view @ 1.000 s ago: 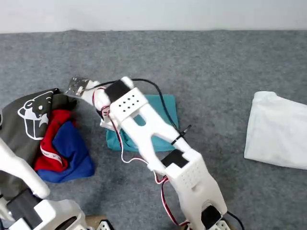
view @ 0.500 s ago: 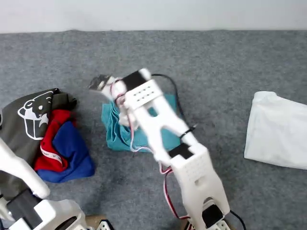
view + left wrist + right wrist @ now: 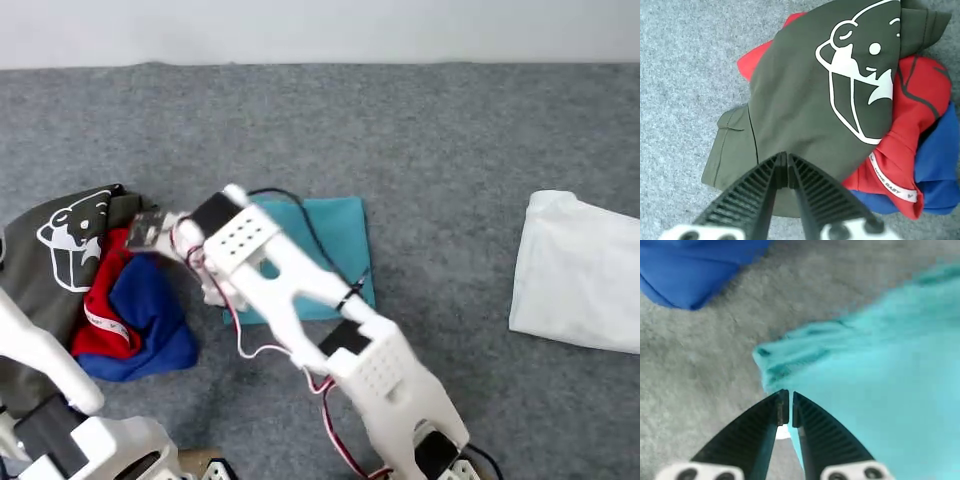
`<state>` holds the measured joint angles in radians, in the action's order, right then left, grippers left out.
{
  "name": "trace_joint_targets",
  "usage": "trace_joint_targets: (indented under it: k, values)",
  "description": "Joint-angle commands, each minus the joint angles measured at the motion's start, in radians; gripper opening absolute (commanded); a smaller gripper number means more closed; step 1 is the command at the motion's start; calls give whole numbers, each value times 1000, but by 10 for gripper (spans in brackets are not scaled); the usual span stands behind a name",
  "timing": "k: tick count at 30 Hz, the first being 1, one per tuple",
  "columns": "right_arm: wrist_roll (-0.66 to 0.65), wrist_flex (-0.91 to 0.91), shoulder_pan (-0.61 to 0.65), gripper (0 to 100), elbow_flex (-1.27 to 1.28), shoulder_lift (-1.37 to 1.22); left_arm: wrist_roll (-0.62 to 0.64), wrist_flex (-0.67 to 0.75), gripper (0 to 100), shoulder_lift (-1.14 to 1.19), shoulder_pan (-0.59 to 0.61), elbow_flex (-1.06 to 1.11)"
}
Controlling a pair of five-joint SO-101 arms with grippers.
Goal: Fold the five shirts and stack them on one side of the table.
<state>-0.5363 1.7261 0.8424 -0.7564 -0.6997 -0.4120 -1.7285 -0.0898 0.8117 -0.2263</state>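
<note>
High camera looks down; both wrist cameras, close, share its blue shirt point(image 3: 150, 330).

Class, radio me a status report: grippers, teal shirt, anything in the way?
Left gripper shut over the dark olive printed shirt. Right gripper shut at a corner of the flat teal cloth shirt. Crumpled blue shirt close beside that corner.

A robotics test bench rather than a home: a table point(image 3: 450, 130) covered in grey felt meets a plain white wall point(image 3: 320, 30), while the white plastic right arm point(image 3: 290, 290) and left arm point(image 3: 40, 365) trail bare cables point(image 3: 241, 335) beside a heap of shirts point(image 3: 100, 290).
</note>
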Motion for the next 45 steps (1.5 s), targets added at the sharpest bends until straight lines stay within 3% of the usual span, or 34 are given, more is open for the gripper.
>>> trace_joint_targets:
  k: [1,4,12,18,25,29,45]
  values:
    - [-5,42,-62,22,-17,147,-9,-8,16,-44,-3,-5]
    - [3,68,-84,22,-12,203,-9,-8,16,-46,-3,-5]
    - [183,73,-219,24,51,311,-6,-17,16,-129,-2,-5]
    - [384,71,-351,39,226,366,-6,-17,16,-253,-2,21]
    - [594,65,-358,291,354,360,-8,-9,16,-344,-2,225]
    - [615,56,-354,355,358,288,-8,18,16,-397,-2,309]
    - [618,-154,-351,348,358,-28,-11,155,16,-575,-2,541]
